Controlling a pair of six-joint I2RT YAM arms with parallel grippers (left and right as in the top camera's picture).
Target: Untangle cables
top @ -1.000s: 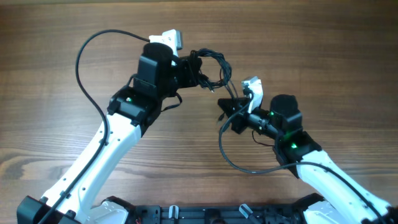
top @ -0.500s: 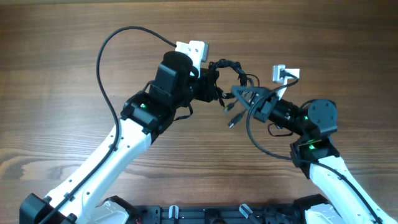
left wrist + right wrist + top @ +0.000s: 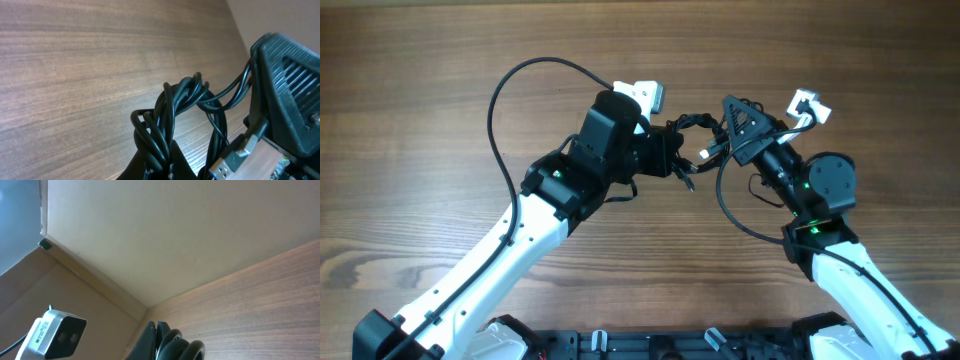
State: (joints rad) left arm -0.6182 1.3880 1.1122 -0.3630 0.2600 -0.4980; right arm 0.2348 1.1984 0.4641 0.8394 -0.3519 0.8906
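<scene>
The surface [image 3: 420, 100] was bare brown wood grain across the whole overhead view. In the right wrist view a plain beige wall [image 3: 175, 235] rose behind it.

At left, my left arm reached diagonally up toward the middle of the surface. My left end effector [image 3: 665, 155] was closed on the cables [image 3: 692, 125]. In the left wrist view the cables [image 3: 172, 110] rose from between my fingers as a knotted bundle of thin black cords, several loops packed together, held clear of the wood.

In the middle, the bundle hung between the two end effectors. A cord end with a silver plug [image 3: 232, 160] lay low beside the bundle, near the right end effector's body.

At right, two cords ran from the knot up to my right end effector [image 3: 740, 125] and passed out of sight behind its black ribbed body [image 3: 285, 110]. Its fingers were closed, gripping a strand of the cables. The right wrist view showed only a dark loop [image 3: 175, 347] at its bottom edge, with the left arm's white camera housing [image 3: 55, 330] to the left.
</scene>
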